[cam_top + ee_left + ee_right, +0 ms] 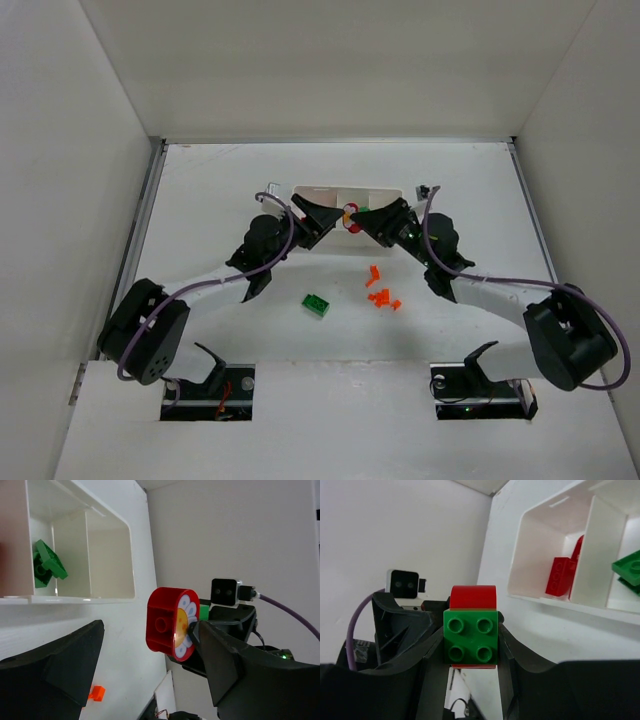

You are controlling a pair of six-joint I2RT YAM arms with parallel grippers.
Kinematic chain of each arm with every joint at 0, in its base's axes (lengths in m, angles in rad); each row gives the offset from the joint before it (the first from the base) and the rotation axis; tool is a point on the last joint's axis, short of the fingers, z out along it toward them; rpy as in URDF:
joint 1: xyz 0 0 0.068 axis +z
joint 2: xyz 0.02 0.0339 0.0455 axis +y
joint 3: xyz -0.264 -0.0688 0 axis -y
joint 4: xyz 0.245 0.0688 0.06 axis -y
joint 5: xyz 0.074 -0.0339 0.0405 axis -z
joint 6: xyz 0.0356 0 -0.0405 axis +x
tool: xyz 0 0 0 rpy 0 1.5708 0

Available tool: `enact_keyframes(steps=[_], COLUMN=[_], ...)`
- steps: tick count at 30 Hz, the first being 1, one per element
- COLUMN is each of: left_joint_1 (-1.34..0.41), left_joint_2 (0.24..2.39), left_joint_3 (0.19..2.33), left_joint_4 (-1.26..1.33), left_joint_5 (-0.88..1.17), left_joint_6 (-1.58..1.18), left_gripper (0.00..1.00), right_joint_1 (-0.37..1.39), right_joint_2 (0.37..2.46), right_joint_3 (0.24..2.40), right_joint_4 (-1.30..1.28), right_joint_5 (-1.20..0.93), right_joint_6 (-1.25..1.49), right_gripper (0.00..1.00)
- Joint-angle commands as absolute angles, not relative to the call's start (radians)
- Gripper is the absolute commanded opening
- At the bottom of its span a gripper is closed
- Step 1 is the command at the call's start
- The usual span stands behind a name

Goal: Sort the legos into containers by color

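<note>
My right gripper (471, 642) is shut on a green studded lego (471, 636) that is stuck to a red round-topped lego (472, 596) with a flower face (182, 625). The pair hangs just in front of the white containers tray (330, 188). My left gripper (148, 630) is open around the red lego (350, 216): one finger (235, 665) touches the flower face and the other (60, 672) stands apart. In the tray, one compartment holds red legos (562, 575) and another holds green ones (47, 565). On the table lie a green lego (317, 304) and several tiny orange pieces (380, 292).
White enclosure walls rise on the left, right and back of the table. The right wrist's camera shows just right of the tray. One orange piece (97, 693) shows under the left gripper. Both arm bases sit at the near edge.
</note>
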State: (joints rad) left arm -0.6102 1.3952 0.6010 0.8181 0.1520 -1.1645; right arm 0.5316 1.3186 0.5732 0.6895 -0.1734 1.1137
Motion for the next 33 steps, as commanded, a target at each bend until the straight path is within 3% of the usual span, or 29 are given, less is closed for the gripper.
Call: enact_keyframes(steps=[1,9,18,25,33], left_joint_1=[-0.593,-0.564,-0.553,-0.555,-0.556], left_joint_2=[1.321,1.299,1.327,1.368,1.368], left_joint_3=[0.577,0.545,0.557,0.583,0.588], left_joint_4=[0.956,0.985,0.994,0.997,1.02], left_joint_5=[0.172,0.166,0.163,0.163,0.161], left_joint_6=[-1.197,-1.201,-1.201,-1.192,-1.192], left_gripper=[0.74,0.73,0.61,0.56,0.37], right_joint_1=[0.556,0.579,0.578,0.584,0.584], right_joint_2=[1.37,1.483,1.581,1.621,1.657], right_joint_3=[0.637,0.643,0.635,0.644,0.641], right_joint_4=[0.857,1.034,1.198,1.255,1.292], right_joint_5=[-0.204,-0.256,-0.294,-0.322,-0.333], right_joint_6=[1.21,1.356,1.473,1.509,1.536], right_gripper=[0.28,0.28,0.28,0.29,0.3])
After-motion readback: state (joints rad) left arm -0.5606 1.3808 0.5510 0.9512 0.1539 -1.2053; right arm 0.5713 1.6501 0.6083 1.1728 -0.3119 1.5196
